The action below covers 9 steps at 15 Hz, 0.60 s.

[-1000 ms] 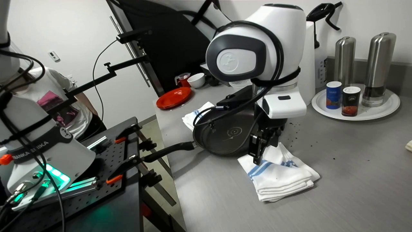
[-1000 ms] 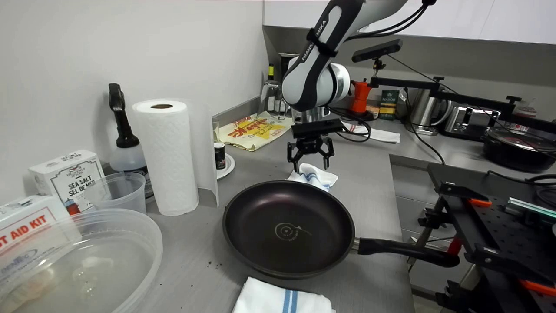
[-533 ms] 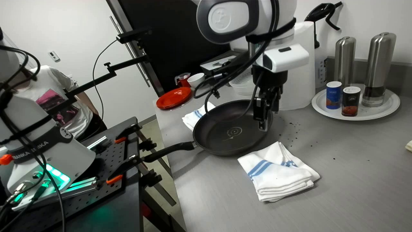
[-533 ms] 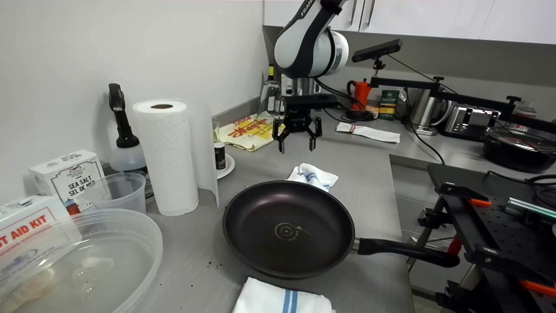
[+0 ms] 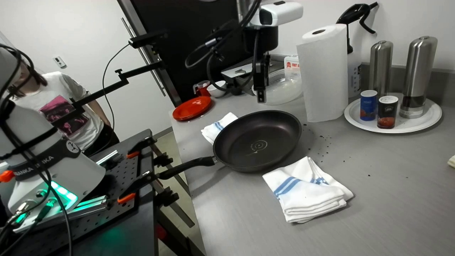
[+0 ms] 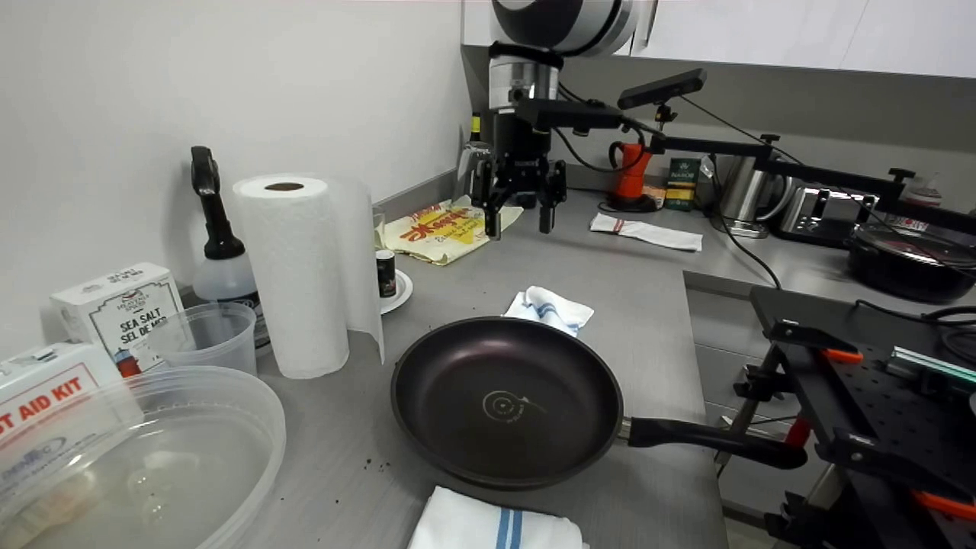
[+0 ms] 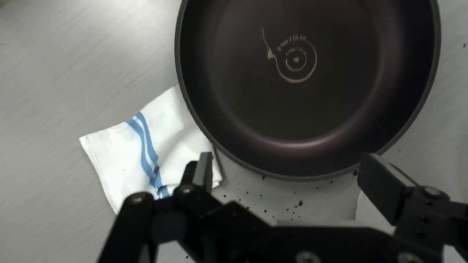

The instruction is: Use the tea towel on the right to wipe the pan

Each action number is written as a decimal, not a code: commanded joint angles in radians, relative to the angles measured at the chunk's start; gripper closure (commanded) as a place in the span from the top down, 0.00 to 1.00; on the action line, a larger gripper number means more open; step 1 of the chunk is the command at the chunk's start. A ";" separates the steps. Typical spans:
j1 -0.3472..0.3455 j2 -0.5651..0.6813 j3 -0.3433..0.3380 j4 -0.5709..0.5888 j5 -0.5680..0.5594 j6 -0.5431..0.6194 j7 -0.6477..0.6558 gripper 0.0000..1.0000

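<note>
Grey countertop point(image 5: 398, 206) ran along a pale wall point(image 6: 305, 76), with dark specks point(image 7: 300, 203) scattered near the pan point(image 5: 257, 140). Just beside that pan lay the tea towel point(image 5: 309, 193), folded, its blue stripes showing; another striped cloth point(image 5: 212, 132) sat on the pan's opposite side. My gripper point(image 6: 519, 223) hung in the air above the countertop, and in the wrist view its two fingers point(image 7: 384, 190) stood spread well apart.

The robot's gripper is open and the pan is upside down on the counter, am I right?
The pan is not upside down, it's right side up: the wrist view looks straight into it. The pan is on the counter and the gripper is open, as you said.
</note>
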 commanded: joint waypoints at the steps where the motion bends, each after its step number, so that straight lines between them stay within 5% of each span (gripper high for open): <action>1: 0.031 -0.149 0.033 -0.144 -0.072 -0.038 -0.080 1.00; 9: 0.113 -0.299 0.127 -0.333 -0.135 -0.052 -0.110 1.00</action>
